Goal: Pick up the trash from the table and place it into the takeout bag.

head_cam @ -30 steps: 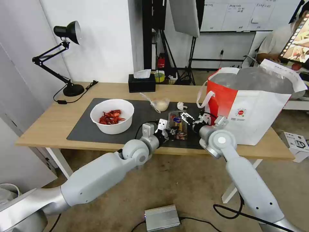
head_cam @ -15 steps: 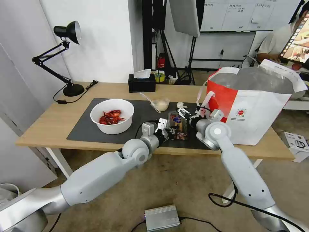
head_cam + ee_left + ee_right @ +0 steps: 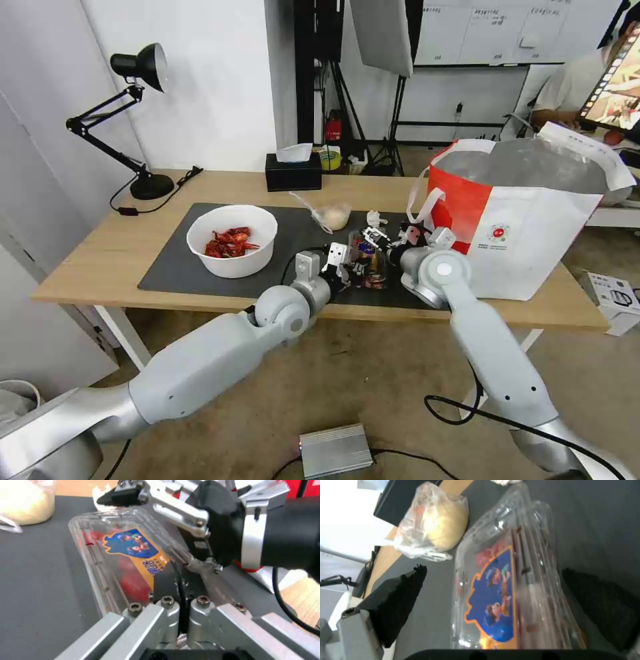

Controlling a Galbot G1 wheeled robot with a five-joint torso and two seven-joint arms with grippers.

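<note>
On the light wood table (image 3: pixel 100 250), the dark grey mat (image 3: pixel 170 267) carries, at the left, a white round bowl (image 3: pixel 232 240) with a small heap of red crayfish shells (image 3: pixel 229 243) at its bottom. Further right and back sits a small clear cup (image 3: pixel 332 215) with pale contents and plastic film round it. In front of that is the clear hinged plastic tray (image 3: pixel 367 259), lid down, with red bits inside and a blue and orange label (image 3: pixel 135 547) on top. The left gripper (image 3: pixel 341 267) is at the tray's near edge, jaws pinched shut on the rim. The right gripper (image 3: pixel 388 241) straddles its far right end, black pads wide apart either side. A crumpled white tissue (image 3: pixel 375 218) lies just behind. At the right stands the takeout bag (image 3: pixel 533 220), red and white, mouth open, silver foil lining showing.
</note>
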